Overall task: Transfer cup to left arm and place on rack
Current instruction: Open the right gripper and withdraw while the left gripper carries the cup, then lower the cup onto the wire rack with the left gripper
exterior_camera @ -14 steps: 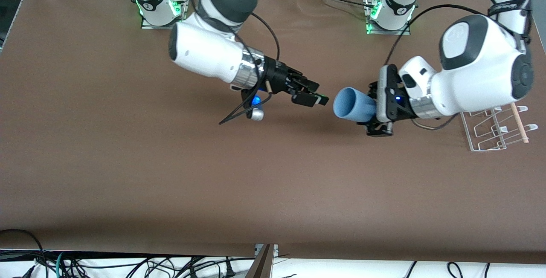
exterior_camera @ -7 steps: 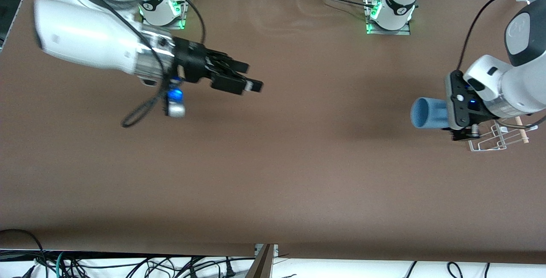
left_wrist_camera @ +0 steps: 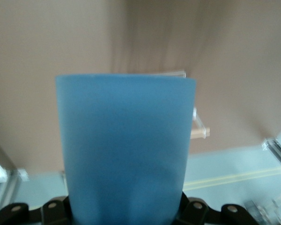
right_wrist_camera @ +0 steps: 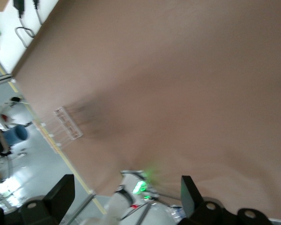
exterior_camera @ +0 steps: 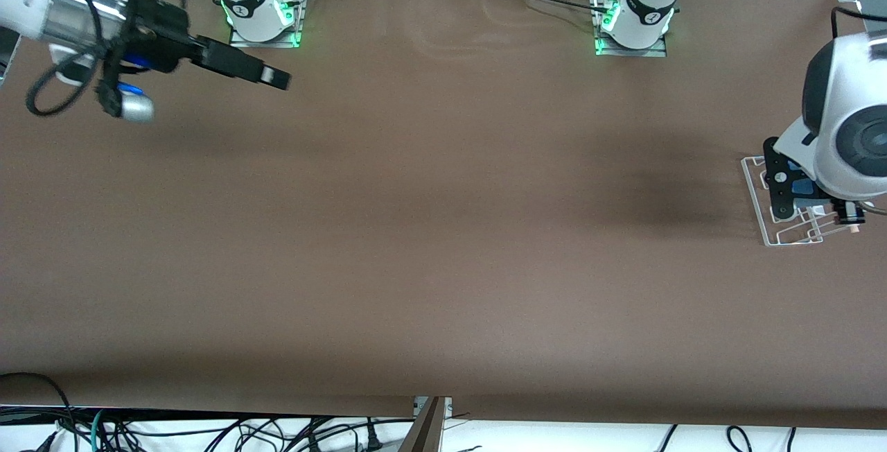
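Left arm (exterior_camera: 849, 140) hangs over the rack (exterior_camera: 759, 199) at its own end of the table (exterior_camera: 443, 230), its wrist covering most of the wire frame; the left gripper (exterior_camera: 797, 195) sits under the wrist, clamped on the cup (exterior_camera: 804, 188), only a sliver of blue showing above the rack. Right arm (exterior_camera: 41, 1) is up at the opposite corner, right gripper (exterior_camera: 267, 76) over bare table near its own base (exterior_camera: 260, 5), fingers spread and holding nothing, black cable (exterior_camera: 41, 91) looping under the wrist.

High front camera over table (exterior_camera: 443, 265); two close wrist views.
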### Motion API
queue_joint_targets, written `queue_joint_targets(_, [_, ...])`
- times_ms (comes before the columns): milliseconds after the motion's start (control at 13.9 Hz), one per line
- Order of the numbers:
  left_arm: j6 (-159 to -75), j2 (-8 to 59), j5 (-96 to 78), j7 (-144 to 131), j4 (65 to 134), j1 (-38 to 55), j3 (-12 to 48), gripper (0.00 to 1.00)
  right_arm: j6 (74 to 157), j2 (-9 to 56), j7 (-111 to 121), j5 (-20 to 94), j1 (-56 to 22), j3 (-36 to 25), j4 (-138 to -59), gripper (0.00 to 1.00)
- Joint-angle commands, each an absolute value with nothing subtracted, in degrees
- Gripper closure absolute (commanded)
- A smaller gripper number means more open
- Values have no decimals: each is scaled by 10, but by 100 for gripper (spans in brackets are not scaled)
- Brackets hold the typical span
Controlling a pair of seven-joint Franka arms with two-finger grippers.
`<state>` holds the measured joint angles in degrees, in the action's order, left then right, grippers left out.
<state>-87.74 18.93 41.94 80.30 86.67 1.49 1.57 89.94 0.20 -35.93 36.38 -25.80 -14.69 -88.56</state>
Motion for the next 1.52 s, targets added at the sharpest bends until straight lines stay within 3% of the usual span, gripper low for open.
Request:
queue_joint_targets(0, [-899,190,544,767,943,4,18,100,899,-90,-273,258,-246,-147,-996,0])
queue_joint_targets(216, [-983,217,578,756,964,-35,16,100,900,-94,-203,138,-235,-148,-1008,0])
queue_joint_targets(505, [-1112,211,632,749,1026,-56,-36,100,920,-84,-99,47,-207,-145,-1008,0])
queue_joint_targets(1082, [-1082,46,692,745,1229,-56,-38,100,951,-54,-50,-75,-194,-122,-989,0])
queue_joint_targets(1443, [-1082,33,786,679,1309,-55,-36,100,933,-43,-49,-13,-198,-126,-968,0])
